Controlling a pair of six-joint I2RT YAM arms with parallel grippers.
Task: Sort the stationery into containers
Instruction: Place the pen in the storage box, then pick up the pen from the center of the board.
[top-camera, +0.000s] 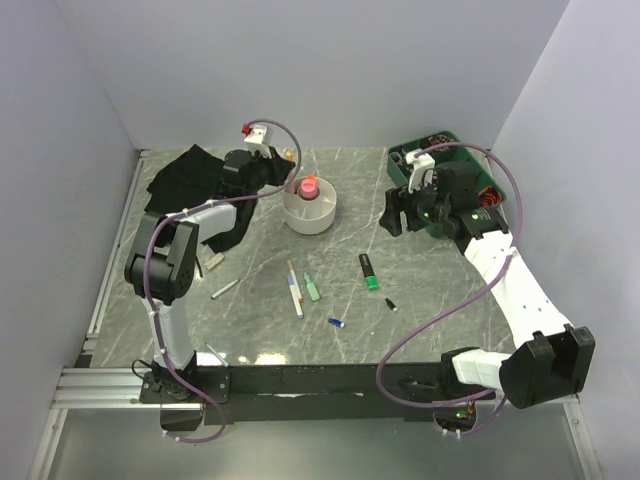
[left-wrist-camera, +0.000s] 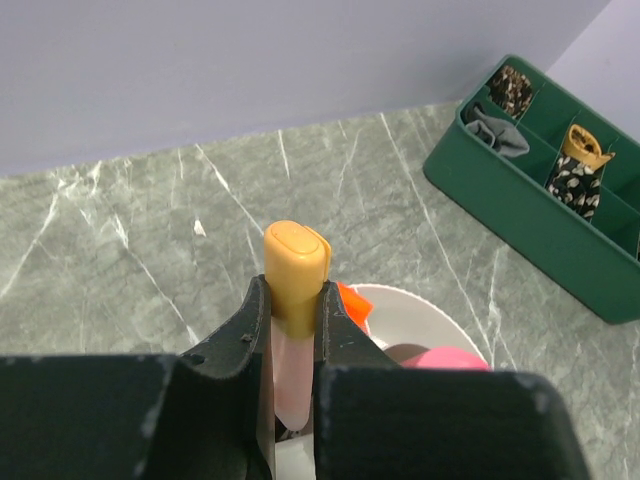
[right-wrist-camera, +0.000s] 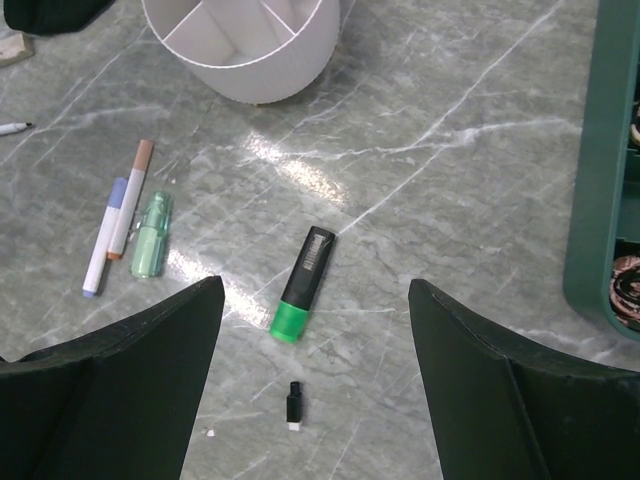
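Note:
My left gripper (top-camera: 289, 181) is shut on a pink highlighter with a yellow-orange cap (left-wrist-camera: 295, 265), held just above the white divided bowl (top-camera: 322, 219), which also shows in the left wrist view (left-wrist-camera: 425, 312). A pink-capped bottle (top-camera: 309, 187) and an orange piece (left-wrist-camera: 353, 305) stand in the bowl. My right gripper (right-wrist-camera: 315, 288) is open and empty above a green-capped black highlighter (right-wrist-camera: 306, 268) and a small black piece (right-wrist-camera: 293, 405). Two thin pens (right-wrist-camera: 118, 218) and a pale green item (right-wrist-camera: 152, 235) lie left of them. A blue piece (top-camera: 336, 322) and a grey pen (top-camera: 225, 289) lie nearer.
The black fabric bag (top-camera: 195, 175) lies at the back left, under the left arm. A green divided tray (top-camera: 430, 152) with small items stands at the back right, beside the right gripper. Walls close in the back and both sides.

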